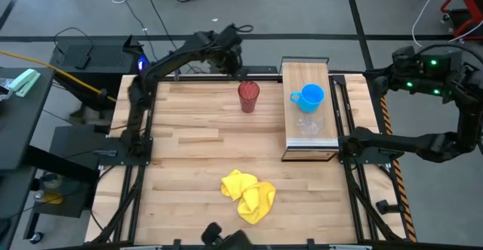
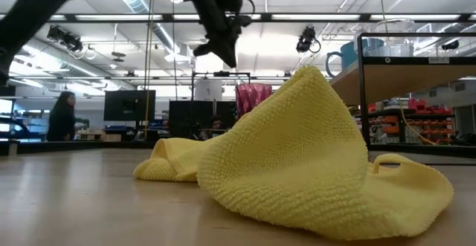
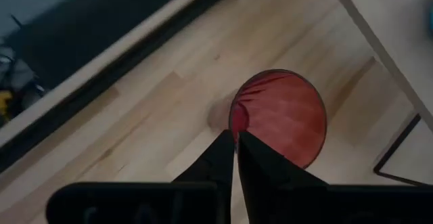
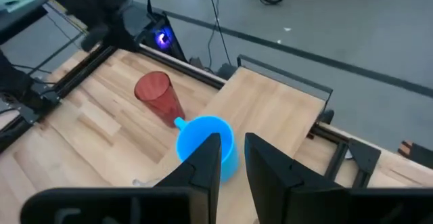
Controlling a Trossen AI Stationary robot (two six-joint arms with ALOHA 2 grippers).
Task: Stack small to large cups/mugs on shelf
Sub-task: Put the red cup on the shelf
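While the bright blue handled mug (image 1: 310,96) and small clear cup (image 1: 308,125) sit on the light-wood shelf (image 1: 298,75), the dark red translucent tumbler (image 1: 248,96) waits on the surface (image 1: 189,144); left hand (image 3: 236,149), pressed together, hovers above it

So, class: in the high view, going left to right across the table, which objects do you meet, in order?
Yellow cloth → red tumbler → shelf, which carries the blue mug and the clear cup. Mug and cup overlap left to right, so their order stays open.
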